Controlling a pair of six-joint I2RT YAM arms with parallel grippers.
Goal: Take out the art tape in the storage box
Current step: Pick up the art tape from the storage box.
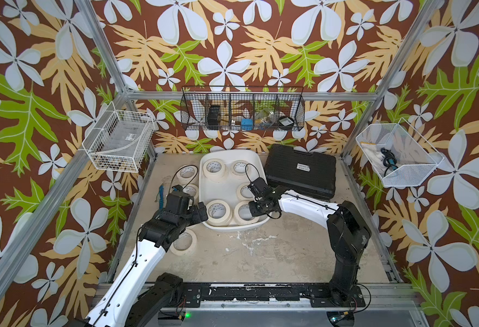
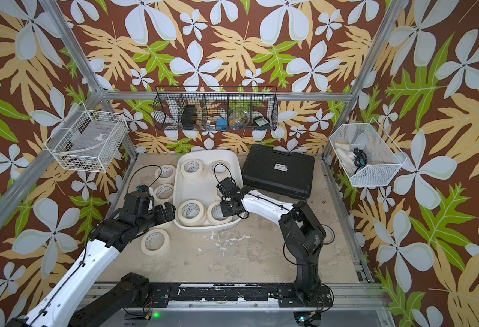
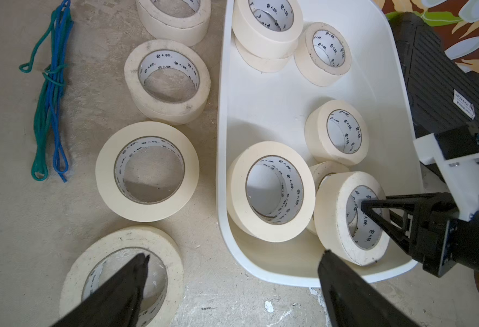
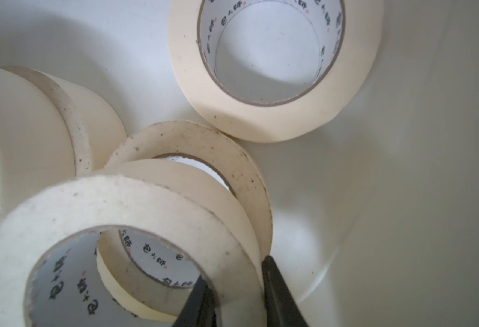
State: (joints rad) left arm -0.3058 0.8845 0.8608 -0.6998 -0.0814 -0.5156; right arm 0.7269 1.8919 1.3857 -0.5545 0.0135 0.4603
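Atop scuffed beige tabletop (image 1: 275,254): storage box (image 1: 224,188), blk case (image 1: 300,170); floral walls (image 1: 232,42) around.

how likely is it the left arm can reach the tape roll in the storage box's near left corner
Probably yes: the left gripper is open outside the storage box wall beside the corner roll, nothing over it; the right gripper pinches the neighbouring roll.
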